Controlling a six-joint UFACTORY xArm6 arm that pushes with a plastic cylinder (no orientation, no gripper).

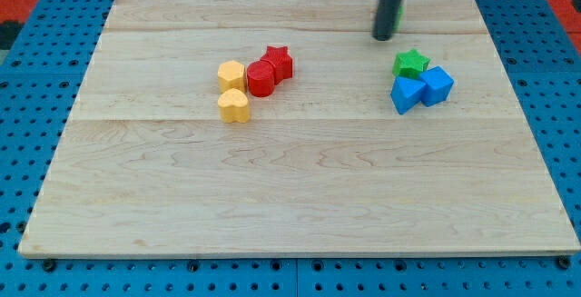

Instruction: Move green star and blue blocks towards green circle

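My tip [383, 37] rests on the table [290, 197] near the view's top right. The tool is a bare rod holding nothing. A sliver of green just behind the rod is probably the green circle [400, 15], mostly hidden. The green star [410, 62] touches the blue triangular block [405, 94] and the blue cube [437, 85], just below my tip. To push well, I should circle to the cluster's lower side and press upward through its middle so that all three move together.
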